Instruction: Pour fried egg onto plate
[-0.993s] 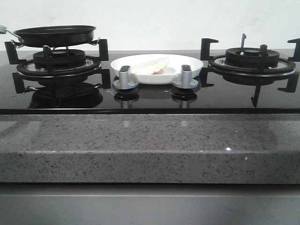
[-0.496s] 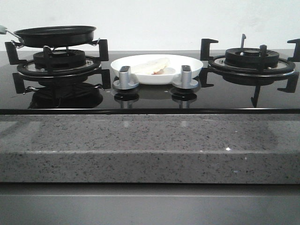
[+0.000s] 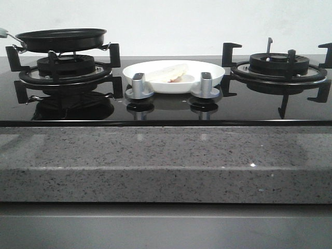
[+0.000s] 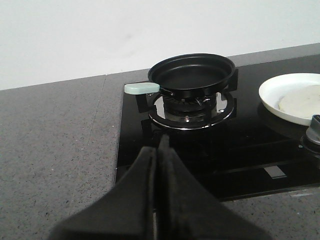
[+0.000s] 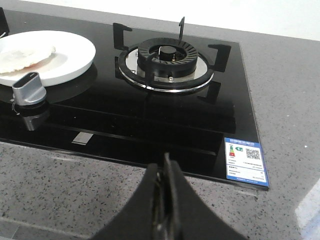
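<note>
white plate held the egg; pour looked finished

white and glossy, the round shallow plate (image 3: pixel 174 75) sat on the black glass hob (image 3: pixel 166 106) between the two burners, just behind the two silver control knobs (image 3: pixel 139 85). the flat pale fried egg (image 3: pixel 167 72) lay in it, cream underside up, with a hint of orange at its near edge; the left wrist view showed the same pale disc (image 4: pixel 301 100) well inside the rim. the small black frying pan (image 4: pixel 192 73) with the mint-green handle (image 4: pixel 141 88) rested level on the left burner's grate (image 3: pixel 65 70), and its inside looked empty. the right burner (image 5: pixel 166 61) carried nothing.

judged from that, the task's main step was done: the egg was out of the pan and on the plate, and the pan was set back on its burner. nothing seemed left but for the arms to stay clear.

the left hand (image 4: pixel 158 150) hung over the speckled grey stone worktop (image 4: pixel 55 135) in front of the hob, its dark fingers pressed together on nothing. the right hand (image 5: pixel 165 172) was likewise closed and empty, near the hob's front edge beside the blue-edged energy label (image 5: pixel 244 160).

against the front views from a second and half a second before, nothing had visibly moved: plate, egg, pan and knobs all stood in the same places.
</note>
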Available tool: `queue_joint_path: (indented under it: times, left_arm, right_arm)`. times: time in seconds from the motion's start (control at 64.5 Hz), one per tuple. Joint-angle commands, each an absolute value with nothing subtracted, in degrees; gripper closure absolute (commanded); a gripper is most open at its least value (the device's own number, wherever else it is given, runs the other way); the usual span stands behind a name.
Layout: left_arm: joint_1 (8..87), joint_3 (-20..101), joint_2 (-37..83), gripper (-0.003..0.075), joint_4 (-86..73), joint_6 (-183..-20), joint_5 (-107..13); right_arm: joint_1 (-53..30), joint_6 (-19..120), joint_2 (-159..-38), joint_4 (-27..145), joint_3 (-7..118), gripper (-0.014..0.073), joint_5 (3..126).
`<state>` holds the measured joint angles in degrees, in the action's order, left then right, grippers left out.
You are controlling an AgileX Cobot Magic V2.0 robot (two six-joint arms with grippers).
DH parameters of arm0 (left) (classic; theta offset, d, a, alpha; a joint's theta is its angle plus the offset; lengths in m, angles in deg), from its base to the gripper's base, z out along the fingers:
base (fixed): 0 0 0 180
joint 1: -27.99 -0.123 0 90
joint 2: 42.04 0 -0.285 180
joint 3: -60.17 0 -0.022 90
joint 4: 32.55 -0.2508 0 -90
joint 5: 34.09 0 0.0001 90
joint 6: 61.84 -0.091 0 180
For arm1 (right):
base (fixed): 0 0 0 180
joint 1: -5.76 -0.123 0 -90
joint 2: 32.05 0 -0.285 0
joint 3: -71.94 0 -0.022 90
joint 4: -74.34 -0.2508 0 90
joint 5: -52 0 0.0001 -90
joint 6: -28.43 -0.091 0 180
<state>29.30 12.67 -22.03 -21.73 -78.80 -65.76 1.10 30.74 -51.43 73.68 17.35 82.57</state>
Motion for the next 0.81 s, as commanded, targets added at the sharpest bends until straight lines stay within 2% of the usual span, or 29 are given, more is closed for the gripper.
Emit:
queue_joint_path:
  times: [0.0, 0.434, 0.791]
  left_arm:
    - [29.84, 14.11, -21.41, 0.0739, -21.03, -78.09, -61.15]
    - [29.84, 13.73, -21.41, 0.0739, -21.03, -78.09, -61.02]
    - [29.84, 6.41, -26.21, 0.0739, -26.87, -69.32, -54.35]
  right_arm:
    - [0.94, 30.75, -51.96, 73.45, 18.97, 0.0651, 77.62]
    - [0.94, 30.75, -51.96, 73.45, 18.97, 0.0651, 77.62]
    - [0.94, 30.75, -51.96, 73.45, 18.97, 0.0651, 77.62]
